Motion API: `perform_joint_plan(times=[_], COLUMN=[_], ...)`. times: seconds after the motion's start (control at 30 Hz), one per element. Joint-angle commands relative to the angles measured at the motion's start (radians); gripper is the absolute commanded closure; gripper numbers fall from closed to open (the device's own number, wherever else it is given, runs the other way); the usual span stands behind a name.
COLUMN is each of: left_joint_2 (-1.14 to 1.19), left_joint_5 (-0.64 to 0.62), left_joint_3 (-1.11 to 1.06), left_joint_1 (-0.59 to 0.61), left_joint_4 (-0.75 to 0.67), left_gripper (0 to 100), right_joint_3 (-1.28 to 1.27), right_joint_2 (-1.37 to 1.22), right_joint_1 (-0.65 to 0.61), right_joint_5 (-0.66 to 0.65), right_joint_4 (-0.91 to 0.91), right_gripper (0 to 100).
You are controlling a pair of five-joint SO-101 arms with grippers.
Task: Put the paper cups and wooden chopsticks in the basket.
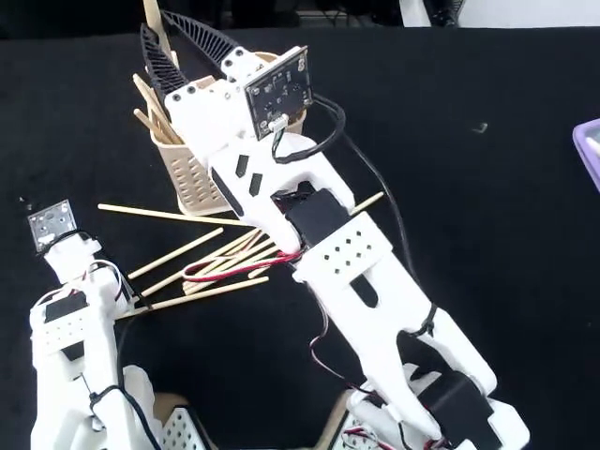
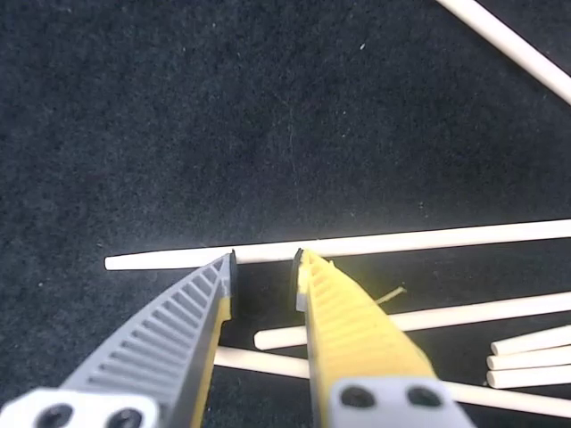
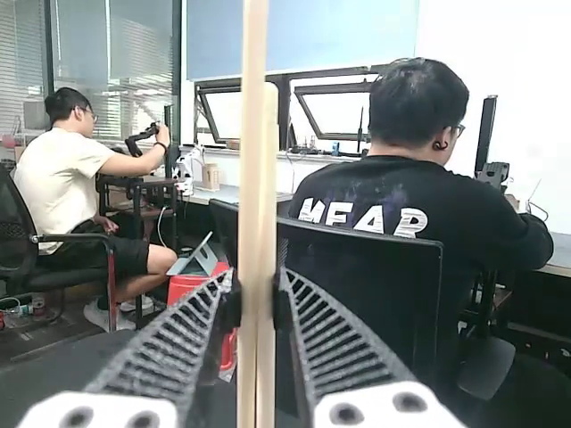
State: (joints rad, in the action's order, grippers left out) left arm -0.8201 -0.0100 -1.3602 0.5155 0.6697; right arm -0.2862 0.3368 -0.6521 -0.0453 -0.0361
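In the high view my right gripper [image 1: 156, 28] is raised above the beige slotted basket [image 1: 199, 183], shut on two wooden chopsticks [image 1: 153, 17] that stand upright. In the right wrist view those chopsticks run vertically between the ribbed black fingers [image 3: 192, 334]. Several chopsticks [image 1: 150, 105] lean inside the basket. More chopsticks [image 1: 217, 258] lie scattered on the black table in front of it. My left gripper [image 2: 263, 265] is down at the table among these, open, its tips just short of one long chopstick [image 2: 401, 239], with nothing between them.
The right arm [image 1: 356, 281] stretches diagonally across the middle of the table, over part of the loose chopsticks. A purple object [image 1: 589, 145] sits at the right edge. Black table surface lies open to the right of the arm.
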Motion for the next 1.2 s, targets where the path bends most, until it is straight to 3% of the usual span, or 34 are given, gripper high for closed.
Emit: perform_joint_plan(times=[0.0,0.37,0.5,0.83,1.0,1.17], left_joint_2=[-0.008,-0.015,-0.015,-0.015,-0.015,-0.015], left_joint_5=[-0.005,-0.005,-0.005,-0.005,-0.005,-0.005], left_joint_3=[0.015,0.007,0.007,0.007,0.007,0.007], left_joint_1=[0.004,0.004,0.004,0.004,0.004,0.004], left_joint_4=[-0.012,-0.012,-0.012,-0.014,-0.014,-0.014], left_gripper=[87,87,87,87,87,87], right_joint_3=[0.047,-0.015,-0.008,-0.015,-0.016,-0.056], right_joint_2=[0.044,-0.128,-0.114,0.094,0.203,0.367], right_joint_1=[0.015,0.014,0.011,0.002,0.005,0.006], right_joint_5=[-0.002,0.0,0.0,-0.002,-0.002,-0.002], right_joint_4=[-0.017,0.008,0.176,0.628,0.812,1.125], right_gripper=[98.7,98.5,96.6,76.4,76.0,76.0])
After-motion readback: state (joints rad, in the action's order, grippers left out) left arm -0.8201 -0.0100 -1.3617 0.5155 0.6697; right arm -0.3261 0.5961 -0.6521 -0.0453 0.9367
